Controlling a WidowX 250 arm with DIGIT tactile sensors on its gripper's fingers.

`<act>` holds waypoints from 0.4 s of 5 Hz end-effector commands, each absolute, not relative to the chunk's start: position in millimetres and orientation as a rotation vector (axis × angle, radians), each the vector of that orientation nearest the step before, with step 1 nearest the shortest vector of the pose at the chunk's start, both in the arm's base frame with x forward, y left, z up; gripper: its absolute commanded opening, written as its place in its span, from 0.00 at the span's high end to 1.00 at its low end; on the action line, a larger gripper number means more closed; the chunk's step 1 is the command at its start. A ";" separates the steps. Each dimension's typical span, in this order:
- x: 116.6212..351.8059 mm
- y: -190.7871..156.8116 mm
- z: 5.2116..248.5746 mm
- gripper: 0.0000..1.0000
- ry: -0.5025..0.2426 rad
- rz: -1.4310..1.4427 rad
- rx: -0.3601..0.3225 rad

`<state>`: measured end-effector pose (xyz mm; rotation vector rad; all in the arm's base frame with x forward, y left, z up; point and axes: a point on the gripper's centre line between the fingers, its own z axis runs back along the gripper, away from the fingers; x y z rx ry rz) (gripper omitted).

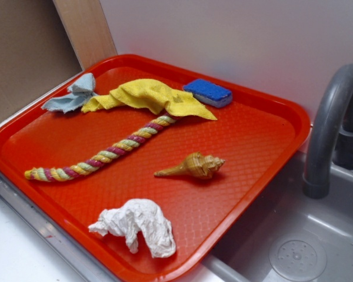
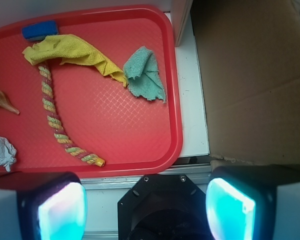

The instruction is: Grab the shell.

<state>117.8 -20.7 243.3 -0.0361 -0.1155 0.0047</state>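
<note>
The shell (image 1: 194, 166) is tan with brown stripes. It lies on its side in the middle right of the red tray (image 1: 265, 132), its thin tail pointing left. In the wrist view only part of the shell (image 2: 1, 100) shows at the left edge. My gripper (image 2: 146, 210) is not in the exterior view. In the wrist view it hangs high above the tray's edge, off to the side of the shell. Its jaws stand wide apart with nothing between them.
On the tray lie a crumpled white paper wad (image 1: 138, 225), a striped rope (image 1: 100, 155), a yellow cloth (image 1: 150, 97), a blue sponge (image 1: 208, 92) and a pale teal cloth (image 1: 73, 94). A grey sink (image 1: 294, 247) with a faucet (image 1: 329, 129) is at the right. Cardboard (image 2: 250, 80) stands beside the tray.
</note>
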 end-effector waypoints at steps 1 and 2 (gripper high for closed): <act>117.8 -20.7 243.3 0.00 -0.115 0.005 -0.036; 139.5 -61.8 232.0 0.00 -0.137 -0.209 -0.067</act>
